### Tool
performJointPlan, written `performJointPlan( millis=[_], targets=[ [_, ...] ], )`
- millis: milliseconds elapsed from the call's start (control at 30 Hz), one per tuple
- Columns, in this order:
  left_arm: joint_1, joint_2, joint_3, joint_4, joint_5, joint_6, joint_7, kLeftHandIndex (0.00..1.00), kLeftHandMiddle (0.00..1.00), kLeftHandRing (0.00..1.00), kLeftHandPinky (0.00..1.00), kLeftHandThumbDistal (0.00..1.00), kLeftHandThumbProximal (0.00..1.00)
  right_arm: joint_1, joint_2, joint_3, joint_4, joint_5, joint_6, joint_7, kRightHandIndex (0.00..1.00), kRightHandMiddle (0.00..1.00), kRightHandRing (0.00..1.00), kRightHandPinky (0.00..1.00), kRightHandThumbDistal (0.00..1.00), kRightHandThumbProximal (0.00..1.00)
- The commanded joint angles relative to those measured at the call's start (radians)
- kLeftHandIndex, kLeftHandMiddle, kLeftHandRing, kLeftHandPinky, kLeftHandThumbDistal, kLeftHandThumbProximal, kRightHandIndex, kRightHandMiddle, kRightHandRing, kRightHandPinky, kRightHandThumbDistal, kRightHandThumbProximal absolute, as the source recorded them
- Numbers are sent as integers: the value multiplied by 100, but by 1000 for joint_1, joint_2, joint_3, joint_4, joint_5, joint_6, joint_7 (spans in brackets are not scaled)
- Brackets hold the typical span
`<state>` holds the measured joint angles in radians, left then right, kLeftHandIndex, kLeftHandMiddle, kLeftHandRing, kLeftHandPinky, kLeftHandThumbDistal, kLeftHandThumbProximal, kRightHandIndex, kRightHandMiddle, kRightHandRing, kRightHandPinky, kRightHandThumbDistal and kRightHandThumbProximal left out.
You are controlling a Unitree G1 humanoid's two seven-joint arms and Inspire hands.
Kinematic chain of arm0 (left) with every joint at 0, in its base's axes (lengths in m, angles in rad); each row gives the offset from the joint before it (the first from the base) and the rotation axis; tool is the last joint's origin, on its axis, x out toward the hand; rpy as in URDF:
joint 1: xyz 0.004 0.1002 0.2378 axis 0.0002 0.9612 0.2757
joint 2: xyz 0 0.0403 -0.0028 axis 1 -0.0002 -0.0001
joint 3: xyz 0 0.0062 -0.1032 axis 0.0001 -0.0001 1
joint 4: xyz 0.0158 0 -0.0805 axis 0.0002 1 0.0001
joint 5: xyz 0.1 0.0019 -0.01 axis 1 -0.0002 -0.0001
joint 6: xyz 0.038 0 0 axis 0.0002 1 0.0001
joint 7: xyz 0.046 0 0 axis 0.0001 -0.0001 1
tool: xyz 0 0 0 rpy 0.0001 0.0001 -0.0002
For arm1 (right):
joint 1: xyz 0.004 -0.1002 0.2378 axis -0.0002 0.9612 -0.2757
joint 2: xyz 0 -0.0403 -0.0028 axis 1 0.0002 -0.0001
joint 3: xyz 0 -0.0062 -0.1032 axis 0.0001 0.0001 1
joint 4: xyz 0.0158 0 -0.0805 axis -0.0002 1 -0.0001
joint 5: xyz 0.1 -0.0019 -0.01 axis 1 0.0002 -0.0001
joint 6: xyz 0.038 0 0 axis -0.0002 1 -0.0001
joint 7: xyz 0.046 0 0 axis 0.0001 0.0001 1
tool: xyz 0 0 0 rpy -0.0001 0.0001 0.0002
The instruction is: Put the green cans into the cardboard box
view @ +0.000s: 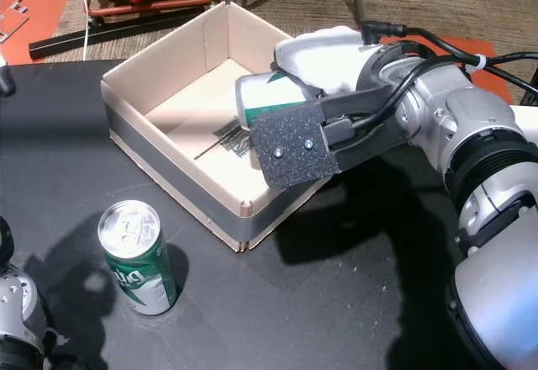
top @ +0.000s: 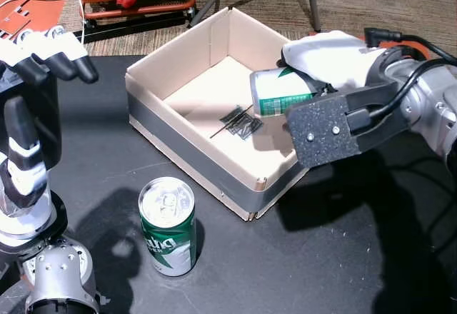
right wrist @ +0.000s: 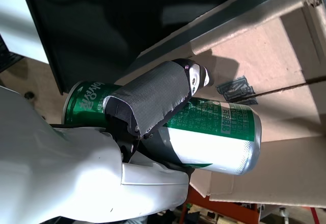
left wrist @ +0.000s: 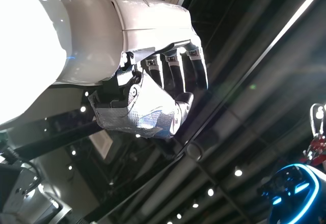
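Black tabletop (top: 300,271) fills both head views; the right hand (top: 335,57) holds a green can (top: 280,94) sideways over the cardboard box (top: 186,160), while a second can (top: 168,225) stands upright outside it. Only the right wrist view shows the taped thumb (right wrist: 153,99) clamped across the can. Left wrist view: the left hand (left wrist: 153,102) is empty against the ceiling, fingers (left wrist: 186,71) loosely curled and apart.
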<state>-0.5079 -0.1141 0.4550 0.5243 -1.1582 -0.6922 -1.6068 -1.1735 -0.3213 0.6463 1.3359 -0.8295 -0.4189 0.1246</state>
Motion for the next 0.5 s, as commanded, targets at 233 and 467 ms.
performJointPlan(
  millis=[233, 467],
  targets=[
    [42, -8, 0, -51, 24, 93, -8, 37, 45, 50, 57, 20, 10, -45, 13, 49, -7, -47, -24, -80, 21, 24, 26, 26, 55, 0],
    [-5, -35, 29, 4, 25, -27, -8, 31, 44, 50, 62, 32, 8, -49, 15, 61, -4, -53, -33, -91, 23, 26, 28, 30, 59, 0]
  ],
)
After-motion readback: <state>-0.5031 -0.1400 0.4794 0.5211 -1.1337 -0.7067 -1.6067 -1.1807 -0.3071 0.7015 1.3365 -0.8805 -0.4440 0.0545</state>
